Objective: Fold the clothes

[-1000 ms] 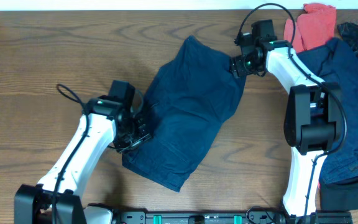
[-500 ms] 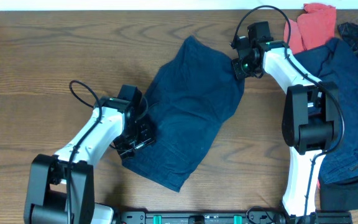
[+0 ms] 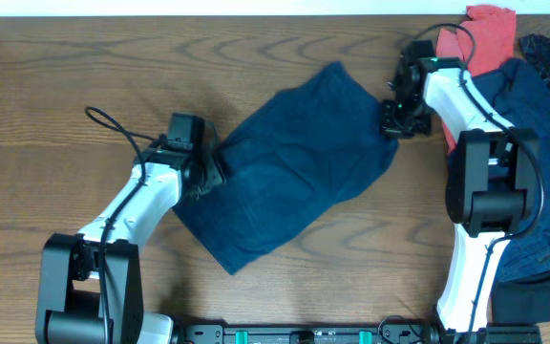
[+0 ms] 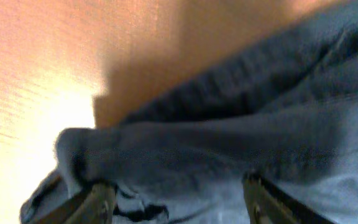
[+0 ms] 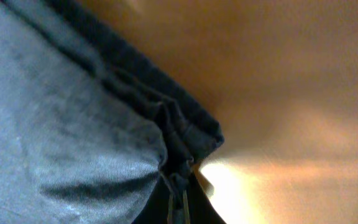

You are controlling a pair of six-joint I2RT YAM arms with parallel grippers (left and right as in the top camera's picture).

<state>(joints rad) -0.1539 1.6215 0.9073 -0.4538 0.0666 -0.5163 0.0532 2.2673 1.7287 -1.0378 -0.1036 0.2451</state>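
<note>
Item: navy shorts, mid-table, spread flat and slantwise between both arms, no fold made yet.
Left gripper: open over its left edge.
Right gripper: pinching its right edge.
Outstanding: every fold, by my reckoning, plus the garment pile at right.

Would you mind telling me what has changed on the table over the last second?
With only the right one gripping an edge, the two arms swung the navy shorts. The right pincer pulled its corner rightward and nearer the robot. The left pincer drew its edge toward the far side, so the shorts now lie more crosswise. The coral and navy pile at the right stayed put.
</note>
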